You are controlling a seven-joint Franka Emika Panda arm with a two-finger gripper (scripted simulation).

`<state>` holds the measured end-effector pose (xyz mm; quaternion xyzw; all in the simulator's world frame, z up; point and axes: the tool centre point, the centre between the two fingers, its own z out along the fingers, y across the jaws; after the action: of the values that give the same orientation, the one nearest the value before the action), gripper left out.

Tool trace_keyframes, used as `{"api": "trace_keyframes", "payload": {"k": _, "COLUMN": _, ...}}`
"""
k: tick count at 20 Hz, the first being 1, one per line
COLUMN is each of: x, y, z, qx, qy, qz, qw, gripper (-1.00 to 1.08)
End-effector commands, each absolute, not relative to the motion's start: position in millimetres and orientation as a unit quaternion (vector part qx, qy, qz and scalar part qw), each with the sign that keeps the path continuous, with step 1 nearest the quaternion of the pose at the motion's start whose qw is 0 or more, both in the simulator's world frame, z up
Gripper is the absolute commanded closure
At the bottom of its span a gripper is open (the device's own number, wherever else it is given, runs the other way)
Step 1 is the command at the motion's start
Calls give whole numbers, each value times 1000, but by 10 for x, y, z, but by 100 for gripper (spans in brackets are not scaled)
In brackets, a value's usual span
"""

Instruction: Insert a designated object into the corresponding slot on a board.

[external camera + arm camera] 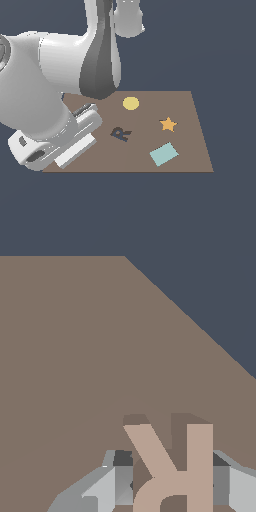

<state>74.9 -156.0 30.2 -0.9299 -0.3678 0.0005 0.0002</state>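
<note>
One pink R [172, 471], seemingly claw-gripped [170, 483]; one slot [120, 133].

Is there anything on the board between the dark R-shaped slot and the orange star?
No. In the exterior view, only bare brown board lies between the R-shaped slot and the orange star. The yellow disc sits farther back, the pale blue rectangle nearer.

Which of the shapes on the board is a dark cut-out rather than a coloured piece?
The R-shaped slot, dark navy, mid-board. The circle, star and rectangle are coloured pieces.
</note>
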Motion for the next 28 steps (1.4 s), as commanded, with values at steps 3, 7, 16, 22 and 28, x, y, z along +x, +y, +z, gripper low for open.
{"api": "trace_keyframes", "payload": {"k": 3, "x": 752, "y": -1558, "z": 300, "qx": -930, "qy": -368, "qz": 0, "qw": 0, "gripper": 108}}
{"api": "trace_keyframes", "payload": {"k": 7, "x": 752, "y": -1558, "z": 300, "qx": -930, "qy": -368, "qz": 0, "qw": 0, "gripper": 108}}
{"api": "trace_keyframes", "payload": {"k": 16, "x": 736, "y": -1441, "z": 310, "qx": -924, "qy": -383, "qz": 0, "qw": 0, "gripper": 108}}
{"api": "trace_keyframes", "payload": {"k": 22, "x": 666, "y": -1101, "z": 335, "qx": -905, "qy": -426, "qz": 0, "qw": 0, "gripper": 108}}
{"api": "trace_keyframes", "payload": {"k": 28, "x": 508, "y": -630, "z": 371, "qx": -874, "qy": -486, "qz": 0, "qw": 0, "gripper": 108}}
